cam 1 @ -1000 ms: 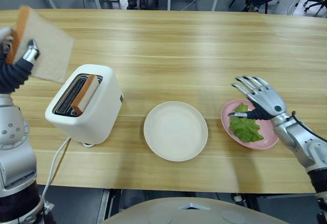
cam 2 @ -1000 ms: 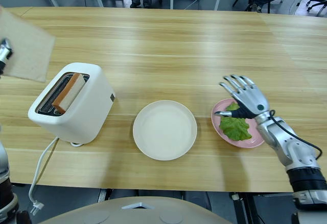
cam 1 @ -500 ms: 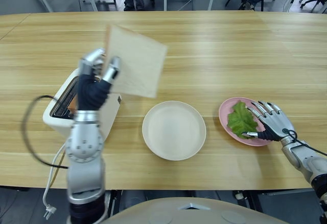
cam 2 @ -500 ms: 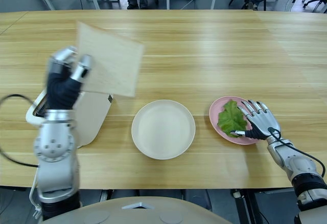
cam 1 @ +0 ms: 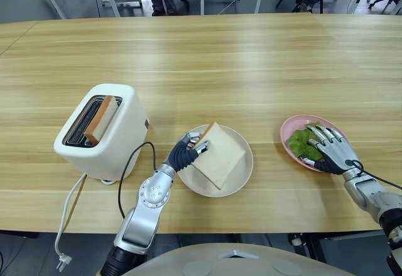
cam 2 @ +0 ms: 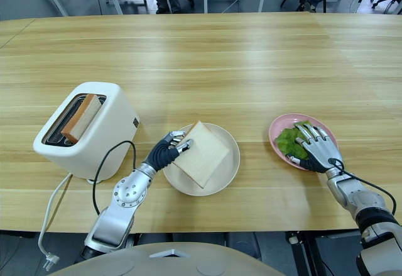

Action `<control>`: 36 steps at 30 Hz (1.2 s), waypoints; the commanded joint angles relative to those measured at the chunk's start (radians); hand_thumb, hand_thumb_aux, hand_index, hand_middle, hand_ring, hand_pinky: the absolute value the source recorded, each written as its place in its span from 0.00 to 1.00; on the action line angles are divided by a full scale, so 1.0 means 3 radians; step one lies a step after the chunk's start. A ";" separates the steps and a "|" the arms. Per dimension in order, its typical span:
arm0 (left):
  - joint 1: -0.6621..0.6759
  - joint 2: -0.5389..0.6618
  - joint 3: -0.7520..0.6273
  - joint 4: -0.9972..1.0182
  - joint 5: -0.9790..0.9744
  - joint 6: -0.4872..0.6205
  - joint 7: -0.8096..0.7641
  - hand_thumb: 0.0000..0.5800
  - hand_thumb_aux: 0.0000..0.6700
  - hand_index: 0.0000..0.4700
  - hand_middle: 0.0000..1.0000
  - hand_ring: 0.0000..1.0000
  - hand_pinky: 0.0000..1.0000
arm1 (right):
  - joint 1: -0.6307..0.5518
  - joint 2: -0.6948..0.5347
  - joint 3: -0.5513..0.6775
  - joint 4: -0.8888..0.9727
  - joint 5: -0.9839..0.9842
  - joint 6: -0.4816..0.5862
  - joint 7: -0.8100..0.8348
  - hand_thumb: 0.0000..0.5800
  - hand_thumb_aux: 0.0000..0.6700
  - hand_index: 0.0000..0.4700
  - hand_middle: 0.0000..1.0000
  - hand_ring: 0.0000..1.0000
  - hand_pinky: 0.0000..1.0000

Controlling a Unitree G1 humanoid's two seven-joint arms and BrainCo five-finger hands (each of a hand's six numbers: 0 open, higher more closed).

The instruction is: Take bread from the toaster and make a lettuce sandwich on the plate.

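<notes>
Cream plate [cam 1: 237,182] is bearing the bread [cam 1: 220,154]; we are pinching its edge with left hand [cam 1: 182,158] fingers [cam 1: 201,146], risking dragging it off.

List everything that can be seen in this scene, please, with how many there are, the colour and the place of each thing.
table: one, light wood, under everything
toaster: one, white, on the table's left part
bread slice in the toaster: one, pale with brown crust, standing in a slot
power cord: one, white, hanging from the toaster over the near edge
cream plate: one, centre of the near side
bread slice on the plate: one, pale, lying on the cream plate
pink plate: one, right of the cream plate
lettuce: one leaf, green, on the pink plate
left hand: grasping the far-left edge of the bread slice on the plate
right hand: lying open over the lettuce
</notes>
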 commanded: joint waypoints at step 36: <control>-0.0339 0.1184 0.1562 -0.1404 0.2684 0.0079 0.0515 0.00 0.00 0.00 0.00 0.00 0.00 | -0.0150 0.0508 -0.0156 -0.2483 0.0461 -0.0496 0.1060 1.00 1.00 0.98 0.00 0.00 0.00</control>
